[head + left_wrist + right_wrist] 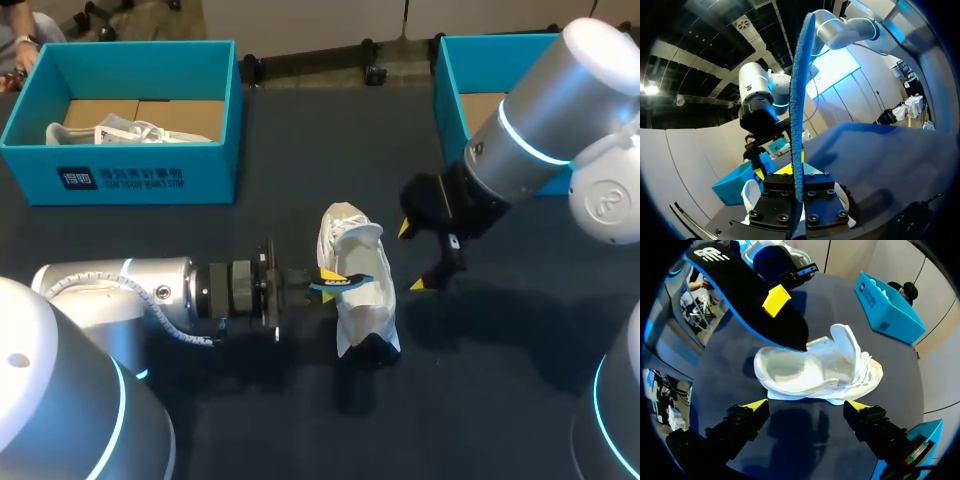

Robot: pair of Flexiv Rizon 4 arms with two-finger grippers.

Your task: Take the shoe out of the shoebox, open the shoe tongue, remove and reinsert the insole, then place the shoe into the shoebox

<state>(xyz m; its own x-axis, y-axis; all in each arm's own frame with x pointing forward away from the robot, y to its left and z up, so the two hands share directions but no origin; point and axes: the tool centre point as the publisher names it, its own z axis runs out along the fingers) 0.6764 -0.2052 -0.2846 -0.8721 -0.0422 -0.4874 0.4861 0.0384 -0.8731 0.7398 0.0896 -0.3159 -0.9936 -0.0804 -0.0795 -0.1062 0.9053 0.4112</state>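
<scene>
Left gripper (318, 281) pinches the insole (338, 283) over the shoe (362, 300), which lies mid-table with its tongue open. Right gripper (411, 257) hangs spread at the shoe's 3 o'clock. Apparently left to do: reinserting the insole, then boxing the shoe; one shoebox (120, 172) sits at 10 o'clock.

Left arm (120, 290) enters from the left side, lying low and level. Its pincer (322, 282) is clamped on the insole (799, 100), one finger against each face. Right arm (540, 120) comes down from the far right. Its pincer (806, 405) points downward, yellow-tipped fingers spread wide apart.
</scene>
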